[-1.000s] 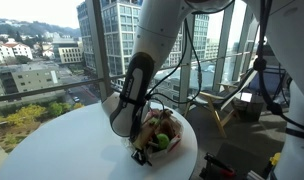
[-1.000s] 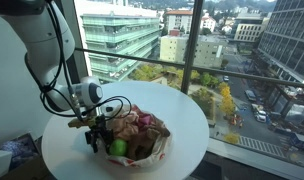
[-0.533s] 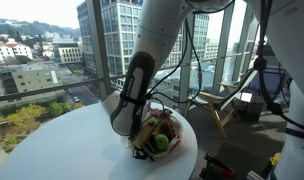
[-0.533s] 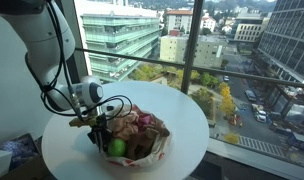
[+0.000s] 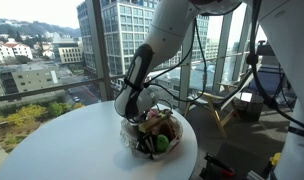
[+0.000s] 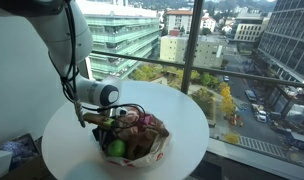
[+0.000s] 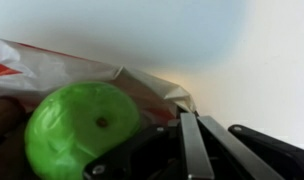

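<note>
A white plastic bag with red print (image 7: 52,65) stands on a round white table (image 5: 62,145) (image 6: 182,108). It holds a green apple (image 5: 161,143) (image 6: 117,148) (image 7: 82,135) and other things. My gripper (image 5: 142,150) (image 6: 110,135) (image 7: 192,115) is low at the bag's rim, right beside the apple. The two fingers (image 7: 189,145) lie pressed together. Their tips meet the bag's edge. I cannot tell whether a fold of plastic is pinched between them. The apple is outside the jaws.
Large windows with a railing (image 6: 222,70) ring the table, with city buildings beyond. A chair and equipment (image 5: 247,100) stand behind the table in an exterior view. A dark object (image 6: 7,155) sits low beside the table.
The jaws have gone from partly open to shut. The gripper has turned a little in place at the bag's rim.
</note>
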You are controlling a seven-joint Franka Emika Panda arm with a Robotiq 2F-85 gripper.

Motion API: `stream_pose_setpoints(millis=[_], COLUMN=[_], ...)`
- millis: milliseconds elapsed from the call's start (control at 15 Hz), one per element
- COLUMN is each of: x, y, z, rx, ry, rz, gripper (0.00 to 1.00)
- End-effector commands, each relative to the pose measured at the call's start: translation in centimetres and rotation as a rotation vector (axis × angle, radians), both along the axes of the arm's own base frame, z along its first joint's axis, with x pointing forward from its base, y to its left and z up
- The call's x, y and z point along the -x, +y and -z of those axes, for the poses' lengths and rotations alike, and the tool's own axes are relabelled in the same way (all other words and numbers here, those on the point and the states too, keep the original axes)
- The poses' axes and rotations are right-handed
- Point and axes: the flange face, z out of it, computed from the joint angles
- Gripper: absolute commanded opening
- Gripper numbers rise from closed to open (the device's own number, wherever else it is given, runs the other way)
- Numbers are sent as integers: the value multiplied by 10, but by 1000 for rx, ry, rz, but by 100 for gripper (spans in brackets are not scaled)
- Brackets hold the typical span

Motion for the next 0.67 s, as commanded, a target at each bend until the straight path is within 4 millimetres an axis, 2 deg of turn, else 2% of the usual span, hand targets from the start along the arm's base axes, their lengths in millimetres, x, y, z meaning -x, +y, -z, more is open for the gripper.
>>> stream_pose_setpoints(millis=[0,200,600], x=[-9,-13,-19], y=[-21,-31,-31], z=[-17,-41,-125], rx=[-204,-364,-507], ry=[12,-6,-188], rz=[23,44,15], gripper=[0,0,0])
